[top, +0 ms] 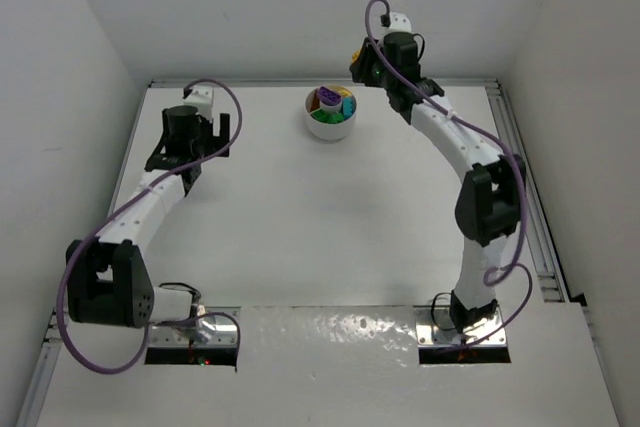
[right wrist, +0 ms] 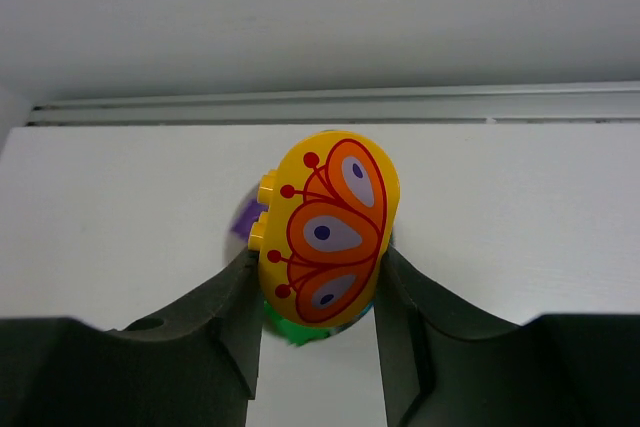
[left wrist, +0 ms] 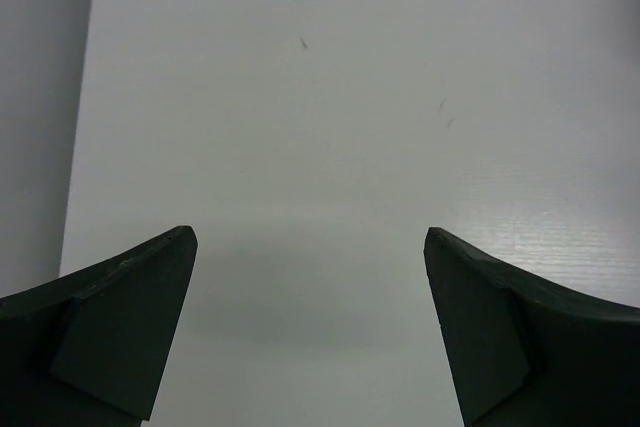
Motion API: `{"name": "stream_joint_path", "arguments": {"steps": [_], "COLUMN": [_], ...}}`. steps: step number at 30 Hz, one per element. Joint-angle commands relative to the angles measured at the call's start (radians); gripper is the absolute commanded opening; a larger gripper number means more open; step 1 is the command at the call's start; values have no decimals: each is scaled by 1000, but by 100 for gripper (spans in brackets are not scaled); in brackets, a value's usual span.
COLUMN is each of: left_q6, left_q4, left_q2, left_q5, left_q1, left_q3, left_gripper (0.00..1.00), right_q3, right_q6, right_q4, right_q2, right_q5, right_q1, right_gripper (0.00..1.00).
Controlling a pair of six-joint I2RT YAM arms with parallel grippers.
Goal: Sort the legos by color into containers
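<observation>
The white dish point(top: 331, 131) stands at the table's far middle, with purple point(top: 326, 99), yellow point(top: 344, 92), teal point(top: 350, 106) and green point(top: 326, 116) legos in its wedges. My right gripper point(top: 362, 65) hovers just behind and right of the dish. In the right wrist view it point(right wrist: 318, 262) is shut on a rounded yellow lego point(right wrist: 325, 227) printed with an orange wing pattern. Purple point(right wrist: 245, 215) and green point(right wrist: 290, 327) legos in the dish peek out from behind it. My left gripper point(top: 215, 129) is open and empty over bare table point(left wrist: 310, 237), well left of the dish.
A metal rail point(right wrist: 320, 105) runs along the table's far edge, and another point(top: 530, 207) runs down the right side. White walls close in the table at the back and on both sides.
</observation>
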Motion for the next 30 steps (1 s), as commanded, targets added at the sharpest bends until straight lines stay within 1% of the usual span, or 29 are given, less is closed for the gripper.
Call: {"name": "stream_joint_path", "arguments": {"steps": [1, 2, 4, 6, 8, 12, 16, 26, 30], "left_q6": [-2, 2, 8, 11, 16, 18, 22, 28, 28], "left_q4": [-15, -15, -21, -23, -26, -7, 2, 6, 5], "left_q2": [47, 57, 83, 98, 115, 127, 124, 116, 113], "left_q5": [66, 66, 65, 65, 63, 49, 46, 45, 45], "left_q1": [7, 7, 3, 1, -1, -2, -2, -2, -4], "left_q3": [72, 84, 89, 93, 93, 86, 81, 73, 69], "left_gripper": [96, 96, 96, 95, 95, 95, 95, 96, 96], "right_q3": [59, 70, 125, 194, 216, 142, 114, 39, -10], "right_q6": [-10, -8, -23, -45, -48, -51, -48, 26, 50], "right_q4": [99, 146, 167, 158, 141, 179, 165, 184, 196], "right_q2": [116, 167, 221, 290, 309, 278, 269, 255, 236], "right_q5": [-7, -5, -34, -60, -71, -25, 2, -45, -42], "right_q1": [-53, -63, -68, -70, -70, -70, -70, -68, -68], "right_gripper": [0, 0, 0, 0, 0, 0, 0, 0, 0]}}
